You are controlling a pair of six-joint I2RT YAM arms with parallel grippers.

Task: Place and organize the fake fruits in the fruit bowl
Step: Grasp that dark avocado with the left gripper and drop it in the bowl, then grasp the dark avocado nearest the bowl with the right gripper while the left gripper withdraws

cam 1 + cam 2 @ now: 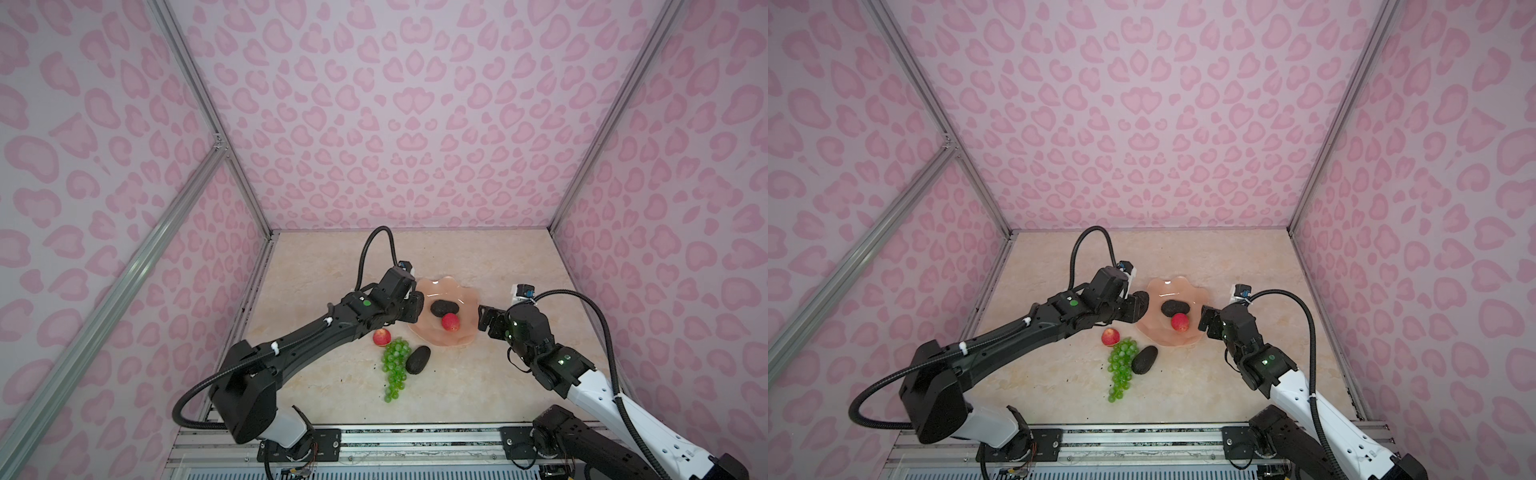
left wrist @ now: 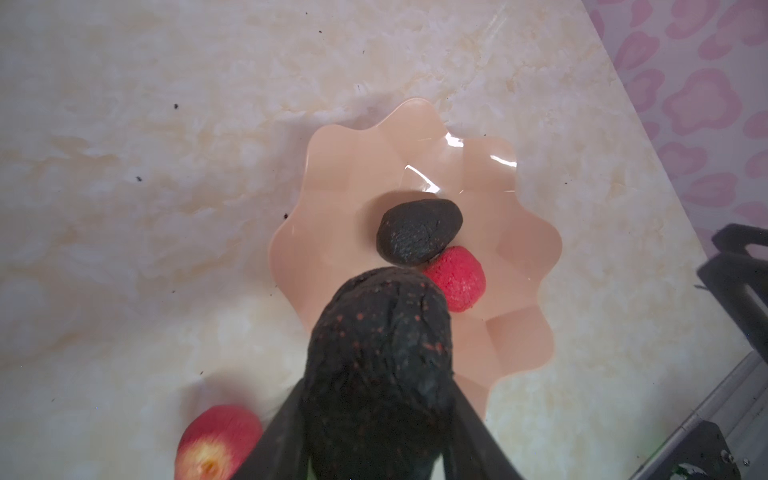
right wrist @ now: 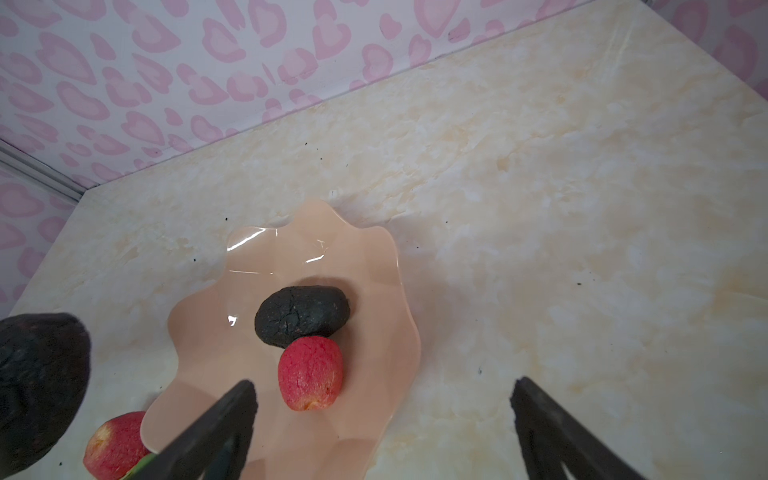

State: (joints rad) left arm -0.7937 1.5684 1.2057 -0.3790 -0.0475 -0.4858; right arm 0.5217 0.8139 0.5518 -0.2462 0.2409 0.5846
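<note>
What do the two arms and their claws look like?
The left arm and right arm are black with white lower segments, each trailing a black ribbed cable. Green dots mark both. The left claw and right claw are flat, tapering and black.

You are looking into a pink-printed booth over a marble-look top.

Lilac panels with pink blotches are covering the back wall (image 1: 411,124), the left wall (image 1: 83,174) and the right wall (image 1: 698,174) around you. Silver aluminium posts (image 1: 208,112) are running up the 2 back corners, and 1 diagonal brace (image 1: 124,282) is crossing the left wall. Below, a cream tabletop (image 1: 457,386) is carrying small dark specks (image 2: 138,179), and a slotted metal rail (image 1: 415,436) is running along its near edge. Soft, even light is falling everywhere.
</note>
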